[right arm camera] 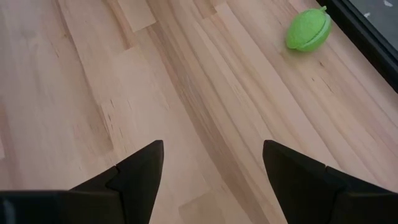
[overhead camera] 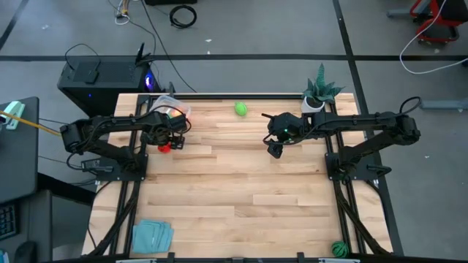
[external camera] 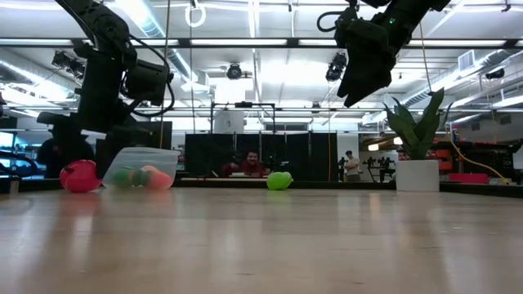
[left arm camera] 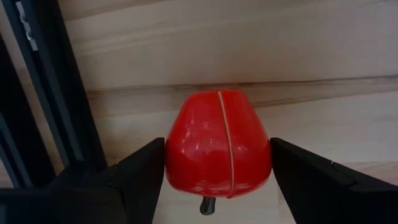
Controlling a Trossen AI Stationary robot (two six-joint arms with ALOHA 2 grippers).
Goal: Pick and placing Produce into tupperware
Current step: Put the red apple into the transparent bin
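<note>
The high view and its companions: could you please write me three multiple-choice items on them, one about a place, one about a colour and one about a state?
1. Where is the red piece?
A. between the left claw's fingers, beside the tupperware
B. next to the potted plant
C. under the right claw

2. What colour is the ball at the table's near right corner?
A. orange
B. dark green, striped
C. white

3. How is the right claw?
A. shut on a carrot
B. resting on the table
C. open and empty, above the table

Answers:
1 A: the left wrist view shows the red piece filling the gap of the left claw, by the tupperware.
2 B: the high view shows the striped ball there.
3 C: the right claw has only bare wood between its fingers.
</note>
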